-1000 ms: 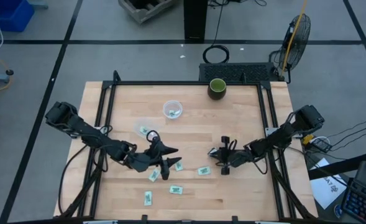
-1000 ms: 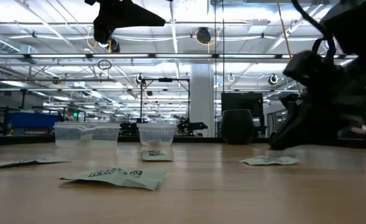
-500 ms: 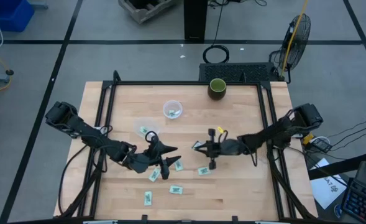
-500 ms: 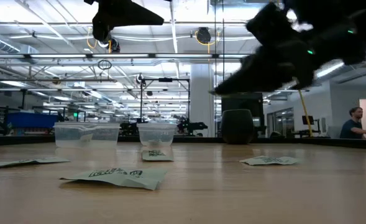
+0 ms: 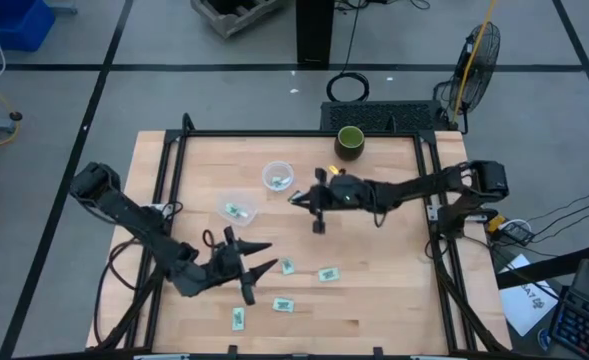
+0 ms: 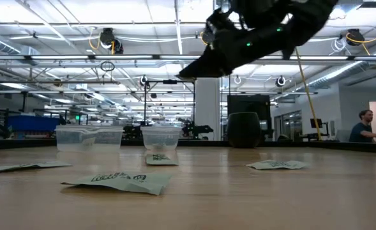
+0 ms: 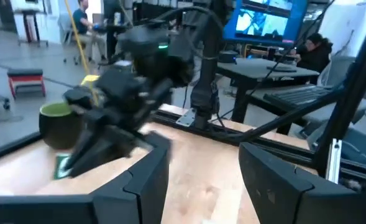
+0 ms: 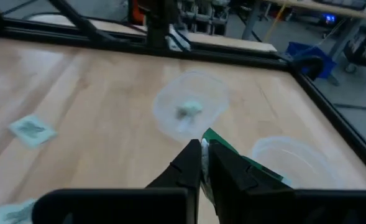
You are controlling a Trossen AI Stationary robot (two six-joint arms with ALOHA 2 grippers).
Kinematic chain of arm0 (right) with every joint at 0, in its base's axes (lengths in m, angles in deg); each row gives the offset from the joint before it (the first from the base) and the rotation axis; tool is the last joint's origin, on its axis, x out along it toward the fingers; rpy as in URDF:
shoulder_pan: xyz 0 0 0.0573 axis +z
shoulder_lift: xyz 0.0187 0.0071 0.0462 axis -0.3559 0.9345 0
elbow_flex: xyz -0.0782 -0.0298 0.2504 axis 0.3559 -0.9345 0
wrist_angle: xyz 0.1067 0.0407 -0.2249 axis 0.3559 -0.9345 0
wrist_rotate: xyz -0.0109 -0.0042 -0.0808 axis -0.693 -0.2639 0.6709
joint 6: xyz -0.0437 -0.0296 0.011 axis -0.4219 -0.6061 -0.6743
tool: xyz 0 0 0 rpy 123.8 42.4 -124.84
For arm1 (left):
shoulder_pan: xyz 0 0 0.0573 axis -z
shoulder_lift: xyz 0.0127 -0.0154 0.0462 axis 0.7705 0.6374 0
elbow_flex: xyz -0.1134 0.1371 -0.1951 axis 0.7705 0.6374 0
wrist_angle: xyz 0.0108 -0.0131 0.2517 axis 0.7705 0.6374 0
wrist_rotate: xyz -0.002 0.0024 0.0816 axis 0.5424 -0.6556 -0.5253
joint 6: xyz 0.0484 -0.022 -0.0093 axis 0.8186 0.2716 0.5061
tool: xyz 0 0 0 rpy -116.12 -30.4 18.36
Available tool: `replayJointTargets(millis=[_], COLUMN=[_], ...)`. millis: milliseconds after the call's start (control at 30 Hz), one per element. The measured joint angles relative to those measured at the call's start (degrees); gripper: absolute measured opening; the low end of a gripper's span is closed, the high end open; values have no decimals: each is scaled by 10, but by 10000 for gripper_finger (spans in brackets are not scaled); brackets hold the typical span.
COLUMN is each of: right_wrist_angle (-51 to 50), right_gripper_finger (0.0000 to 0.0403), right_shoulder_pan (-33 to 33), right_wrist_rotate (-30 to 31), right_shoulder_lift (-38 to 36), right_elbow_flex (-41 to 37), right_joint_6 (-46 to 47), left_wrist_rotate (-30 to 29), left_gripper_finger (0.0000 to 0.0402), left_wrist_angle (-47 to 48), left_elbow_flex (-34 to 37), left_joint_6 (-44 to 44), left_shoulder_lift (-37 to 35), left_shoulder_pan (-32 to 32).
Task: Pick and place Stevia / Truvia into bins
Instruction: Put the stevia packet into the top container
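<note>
My right gripper (image 5: 299, 198) hovers above the table just right of the two bins, shut on a white and green Stevia sachet (image 8: 232, 155). The round whitish-rimmed cup (image 5: 277, 176) has a sachet inside, and so does the clear tub (image 5: 236, 210). In the right wrist view the tub lies straight ahead of the fingers and the cup is beside them. My left gripper (image 5: 252, 272) is open, well above loose sachets (image 5: 288, 266) (image 5: 328, 273) (image 5: 284, 304) (image 5: 238, 318) lying flat on the wood. My right gripper pinches the sachet between its two shut fingers (image 8: 192, 163). One green-printed end (image 8: 215, 137) sticks out just past the fingertips, and the rest runs back along one finger. The sachet is lifted clear of the table. The left wrist view shows it at the fingertips (image 7: 61, 167).
A dark green cup (image 5: 349, 140) stands at the far edge, right of the bins. A black frame (image 5: 174, 165) rims the table. The low view shows flat sachets (image 6: 120, 181) (image 6: 277, 165) on the wood. A person (image 6: 365, 124) sits far behind the table.
My right gripper has risen from the near right part of the table and swung toward the far left, to beside the bins, staying shut. My left gripper has moved up a little, out of the low view, and has stayed open.
</note>
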Motion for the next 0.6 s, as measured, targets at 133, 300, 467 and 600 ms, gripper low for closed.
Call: replayJointTargets(millis=[133,300,467,600], right_wrist_angle=[-47,-108,-144,-146], right_gripper_finger=[17,17,18,19], right_shoulder_pan=[-28,-59,-100,-131], right_wrist_rotate=[-13,-12,-12,-12], right_shoulder_lift=[57,126,174,192], right_elbow_flex=[69,162,219,226], right_joint_6=[-5,-15,-5,27], left_wrist_rotate=[-14,-16,-34,-47], left_gripper_finger=[200,200,200,200], left_wrist_angle=[-17,-24,-23,-26], left_elbow_flex=[0,0,0,0], left_joint_6=[33,44,55,61], left_shoulder_lift=[1,0,-3,-3], left_shoulder_pan=[13,23,35,42])
